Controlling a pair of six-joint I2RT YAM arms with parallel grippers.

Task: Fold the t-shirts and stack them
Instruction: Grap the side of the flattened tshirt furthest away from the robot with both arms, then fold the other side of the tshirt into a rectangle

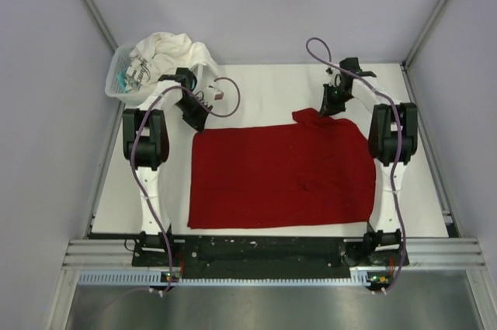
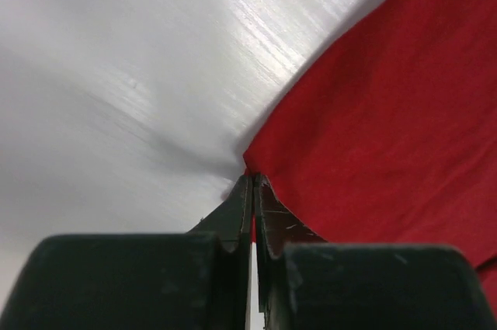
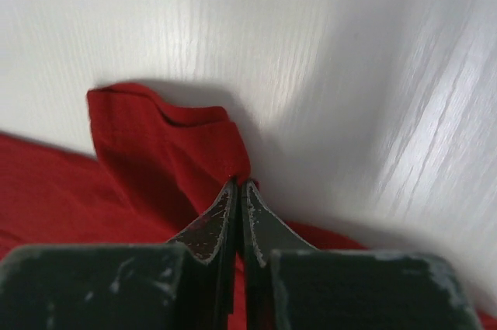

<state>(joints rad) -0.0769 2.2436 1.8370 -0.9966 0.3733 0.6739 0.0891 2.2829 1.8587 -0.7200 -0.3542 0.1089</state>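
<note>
Above the arms: red t-shirt [image 1: 283,175] lies spread flat on the white tabletop [image 1: 264,85] between both arms; white t-shirt [image 1: 175,49] is heaped in the slatted basket [image 1: 115,89] at the far left corner.
Left wrist: left hand [image 2: 250,182] pressed together, pinching a corner of the red t-shirt.
Right wrist: right hand [image 3: 238,186] pressed together, pinching the raised sleeve edge of the red t-shirt.
</note>
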